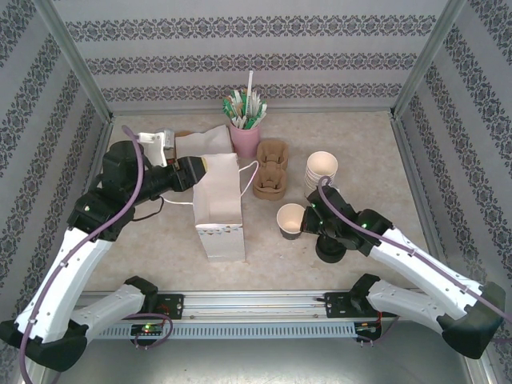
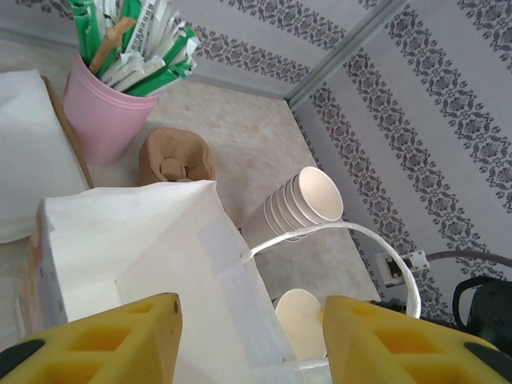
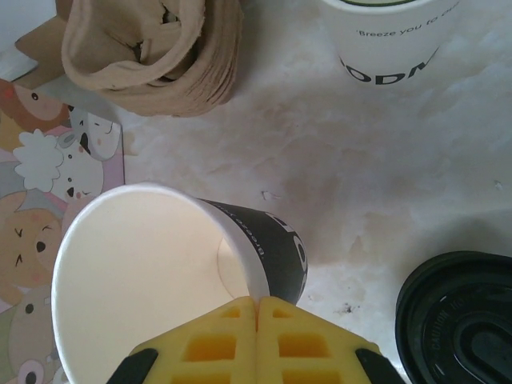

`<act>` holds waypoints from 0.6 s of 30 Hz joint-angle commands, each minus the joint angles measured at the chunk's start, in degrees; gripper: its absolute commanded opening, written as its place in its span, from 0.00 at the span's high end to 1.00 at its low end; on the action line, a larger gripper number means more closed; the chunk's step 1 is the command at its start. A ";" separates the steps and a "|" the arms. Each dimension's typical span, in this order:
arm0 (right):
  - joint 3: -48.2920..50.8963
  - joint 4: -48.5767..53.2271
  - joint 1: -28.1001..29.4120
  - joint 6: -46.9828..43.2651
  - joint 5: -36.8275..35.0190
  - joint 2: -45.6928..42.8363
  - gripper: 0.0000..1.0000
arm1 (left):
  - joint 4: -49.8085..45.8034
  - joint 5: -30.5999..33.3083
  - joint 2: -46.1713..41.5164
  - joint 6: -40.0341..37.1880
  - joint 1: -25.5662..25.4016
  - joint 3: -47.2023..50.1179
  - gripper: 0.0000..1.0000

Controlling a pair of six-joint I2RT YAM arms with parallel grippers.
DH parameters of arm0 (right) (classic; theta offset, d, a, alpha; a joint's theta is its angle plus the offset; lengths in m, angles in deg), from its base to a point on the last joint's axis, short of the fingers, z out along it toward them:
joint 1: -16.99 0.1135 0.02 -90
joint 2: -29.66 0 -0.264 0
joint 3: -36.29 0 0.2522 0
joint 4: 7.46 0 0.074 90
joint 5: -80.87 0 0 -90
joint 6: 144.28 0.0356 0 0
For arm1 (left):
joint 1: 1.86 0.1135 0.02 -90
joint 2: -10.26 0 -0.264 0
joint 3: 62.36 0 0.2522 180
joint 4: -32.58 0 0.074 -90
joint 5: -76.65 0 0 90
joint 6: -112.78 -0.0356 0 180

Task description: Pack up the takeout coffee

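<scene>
The right gripper [image 3: 258, 308] is being held clenched, its yellow fingers pressed together on what looks like the near wall of a single paper cup [image 3: 136, 280]. The cup is being held tilted and is wearing no lid. It is being held low over the table, just right of the white paper bag [image 1: 218, 210], near the pile of black lids [image 3: 460, 320] and in front of the stack of cream cups [image 3: 392, 40].

The left gripper [image 2: 250, 340] is being held part open at the bag's open mouth, with nothing being squeezed between its fingers.

The cup is being pinched by one thin wall only, so it could buckle, swing or slip if it is lifted quickly. If it is packed lidless, the task is probably being left incomplete. The bag is not being clamped, so it could be toppled by a knock, or its looped handle could be snagged.

Being counted are:
- one bag
- one loose cup
- one nested stack of about five cups
- one lid pile
- one stack of brown pulp carriers [image 3: 160, 48]
- one pink cup [image 2: 100, 112] of wrapped straws
</scene>
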 commanded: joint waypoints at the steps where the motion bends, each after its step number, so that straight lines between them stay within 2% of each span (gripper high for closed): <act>1: 1.59 -5.61 0.61 -0.32 -2.87 0.13 1.00 | -0.80 2.70 -2.22 -0.19 -0.61 -0.11 0.49; 9: 4.23 -6.17 -1.03 0.00 -4.96 1.42 1.00 | -3.83 5.01 -3.29 0.10 -0.65 -0.19 0.47; 18: 6.31 -7.25 -5.02 -0.42 -1.95 2.24 1.00 | -7.74 11.53 -7.58 0.25 -0.62 1.59 0.47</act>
